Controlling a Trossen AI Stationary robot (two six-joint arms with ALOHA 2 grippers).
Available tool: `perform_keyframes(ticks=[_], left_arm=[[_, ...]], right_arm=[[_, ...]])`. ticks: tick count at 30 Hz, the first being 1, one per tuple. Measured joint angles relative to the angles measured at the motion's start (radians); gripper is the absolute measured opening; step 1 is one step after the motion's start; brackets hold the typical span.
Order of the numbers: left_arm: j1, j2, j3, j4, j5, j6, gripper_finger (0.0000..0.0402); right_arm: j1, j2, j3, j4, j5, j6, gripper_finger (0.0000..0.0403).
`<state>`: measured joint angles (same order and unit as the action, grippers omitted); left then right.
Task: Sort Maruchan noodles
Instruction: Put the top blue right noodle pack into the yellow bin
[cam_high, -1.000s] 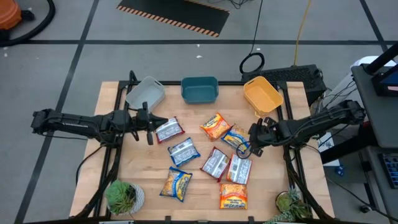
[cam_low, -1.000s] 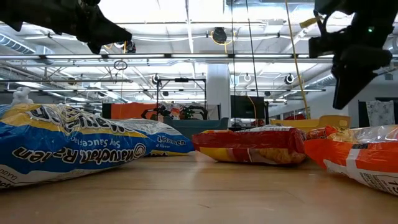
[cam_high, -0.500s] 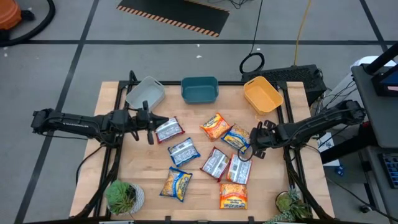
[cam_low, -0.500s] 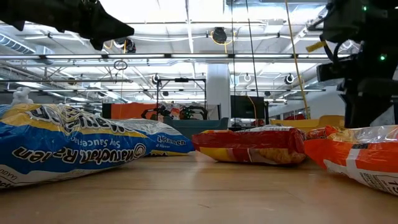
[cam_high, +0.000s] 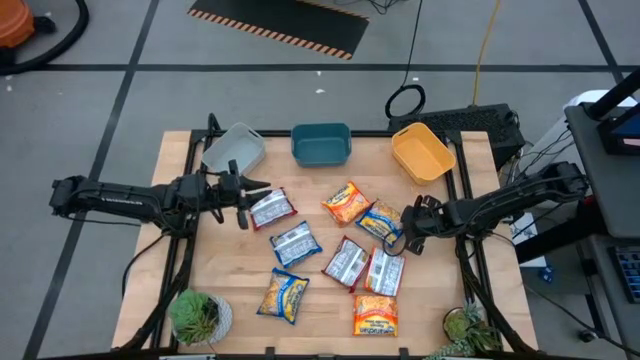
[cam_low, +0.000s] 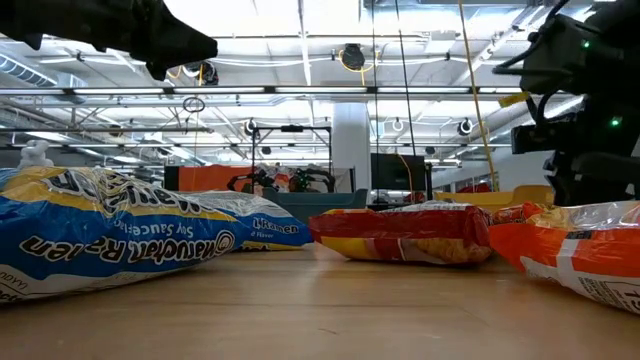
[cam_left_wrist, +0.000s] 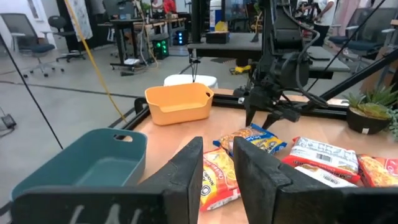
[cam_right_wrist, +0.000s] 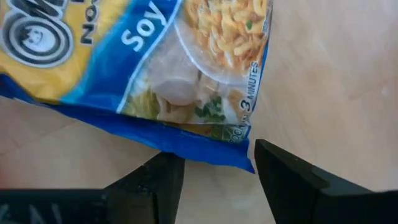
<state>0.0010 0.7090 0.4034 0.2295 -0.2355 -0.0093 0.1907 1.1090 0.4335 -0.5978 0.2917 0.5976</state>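
Note:
Several flat Maruchan packets lie on the wooden table (cam_high: 215, 265): orange (cam_high: 345, 202), yellow with blue (cam_high: 380, 220) and silver-white ones (cam_high: 272, 210). My right gripper (cam_high: 413, 223) is open and low over the near right corner of the yellow-and-blue packet (cam_right_wrist: 186, 74). Its fingers (cam_right_wrist: 286, 180) stand on either side of the packet's blue edge (cam_right_wrist: 245, 163), and I cannot tell whether they touch it. My left gripper (cam_high: 243, 205) hovers just left of a silver-white packet, its fingers (cam_left_wrist: 186, 174) a narrow gap apart and holding nothing.
A grey tub (cam_high: 233, 150), a teal tub (cam_high: 321, 145) and a yellow tub (cam_high: 422, 153) stand along the far edge. Potted plants sit at the near left (cam_high: 200, 315) and near right (cam_high: 468, 330) corners. Bare wood shows on the near left part of the table.
My right gripper has come down toward the table onto the corner of the yellow-and-blue packet, staying open. The packets have not moved.

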Motion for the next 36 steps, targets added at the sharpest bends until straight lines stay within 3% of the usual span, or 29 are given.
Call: perform_keyframes(ticks=[12,25,36], left_arm=[[0.000,0.000,0.000,0.000,0.000,0.005,0.0097],[0.000,0.000,0.000,0.006,-0.010,0.060,0.0097],[0.000,0.000,0.000,-0.009,-0.010,0.056,0.0097]], right_arm=[[-0.050,0.000,-0.034,0.074,-0.020,-0.059,0.0147],[-0.059,-0.039,-0.037,0.107,-0.058,-0.167,0.0010],[-0.060,-0.097,0.041,0.067,0.059,-0.262,0.0002]])
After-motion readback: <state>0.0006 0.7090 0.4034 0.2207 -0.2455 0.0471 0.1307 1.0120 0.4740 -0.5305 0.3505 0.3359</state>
